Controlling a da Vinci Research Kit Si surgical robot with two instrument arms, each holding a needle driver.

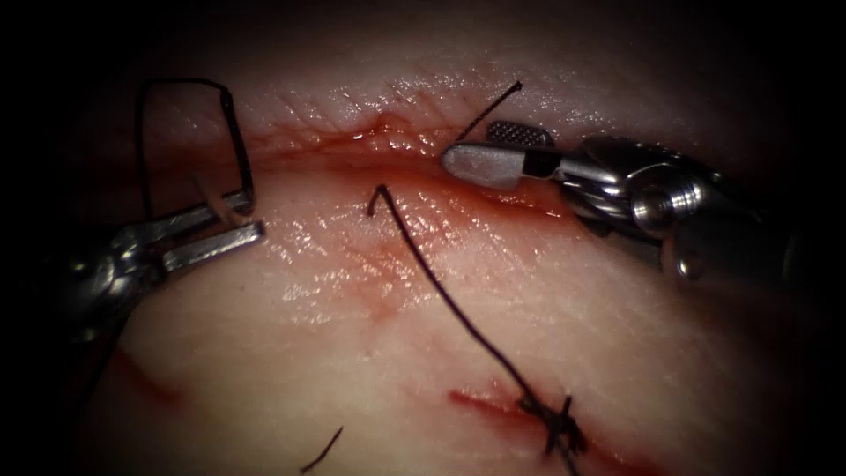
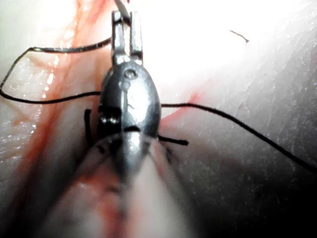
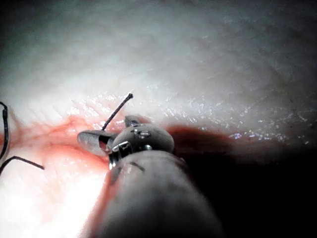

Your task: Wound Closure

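**Both tools at the cut; needle in the left tool, clear of the tissue.**

The left tool (image 1: 216, 231), jaws clamped, holds the needle (image 1: 236, 145) near one end of its curve, left of the cut (image 1: 370, 159); the needle arcs free above the tissue (image 1: 352, 353). The right tool (image 1: 493, 154), jaws apart, holds nothing, with a short thread end (image 1: 489, 110) just beside its tip. Risk: the trailing thread (image 1: 449, 300), running over the knot (image 1: 557, 423), could snag on the open jaws. The left wrist view shows thread (image 2: 49, 49) looping beside the left tool, also visible in the endoscope.
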